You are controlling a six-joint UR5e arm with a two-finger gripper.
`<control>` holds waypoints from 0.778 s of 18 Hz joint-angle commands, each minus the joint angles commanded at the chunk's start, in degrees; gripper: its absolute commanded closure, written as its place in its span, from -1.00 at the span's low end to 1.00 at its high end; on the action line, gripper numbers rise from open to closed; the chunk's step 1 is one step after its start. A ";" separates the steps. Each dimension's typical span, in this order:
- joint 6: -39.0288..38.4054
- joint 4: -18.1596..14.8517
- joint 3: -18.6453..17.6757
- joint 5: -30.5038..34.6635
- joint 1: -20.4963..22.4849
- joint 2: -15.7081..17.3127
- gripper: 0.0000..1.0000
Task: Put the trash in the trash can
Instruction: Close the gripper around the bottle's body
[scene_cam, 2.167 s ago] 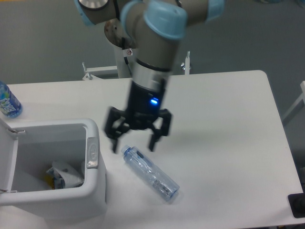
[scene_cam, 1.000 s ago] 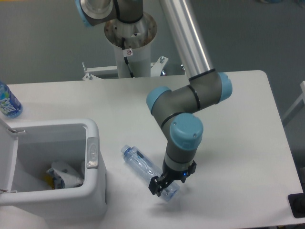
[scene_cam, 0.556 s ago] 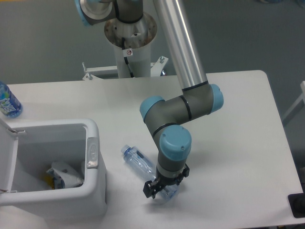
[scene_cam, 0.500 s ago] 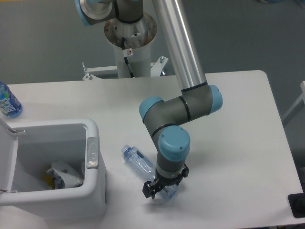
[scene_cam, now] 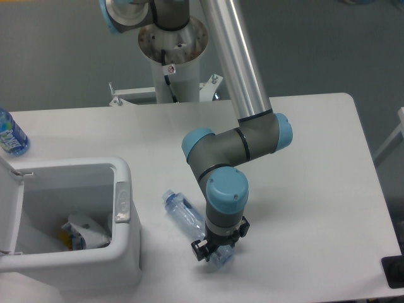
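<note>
**Clear plastic bottle clamped at its base, bin open beside it**

The clear plastic bottle with the pale blue label (scene_cam: 189, 218) lies on its side on the white rectangular table (scene_cam: 303, 158), cap end pointing up-left toward the bin, base end down-right. The black two-finger gripper (scene_cam: 211, 250) points straight down over that base end, its fingers set on either side of the bottle and drawn in against it, so it appears to be gripping the bottle there; the exact contact is hidden by the wrist above. The grey arm with pale blue joint caps (scene_cam: 230, 148) folds down from the metal column at the back of the table.

The large white boxy plastic trash can with rounded corners (scene_cam: 123, 252) stands near the left front edge, just left of the bottle's cap and not touching it. Its flip lid (scene_cam: 7, 208) is swung open to the left, and a small grey latch (scene_cam: 122, 202) sits on the right rim. Inside, on the bin floor, lies the wrinkly white thin wrapper (scene_cam: 85, 230).

A bottle with a bright blue label (scene_cam: 9, 134) stands at the table's far left edge, well apart from the rest.
</note>
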 joint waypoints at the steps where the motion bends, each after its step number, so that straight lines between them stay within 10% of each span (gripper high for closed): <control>1: 0.00 0.00 0.00 0.00 0.09 0.09 0.01; 8: 0.97 0.09 0.96 -0.44 0.17 2.54 0.03; 14: 1.23 3.86 9.91 -3.33 1.58 5.71 0.04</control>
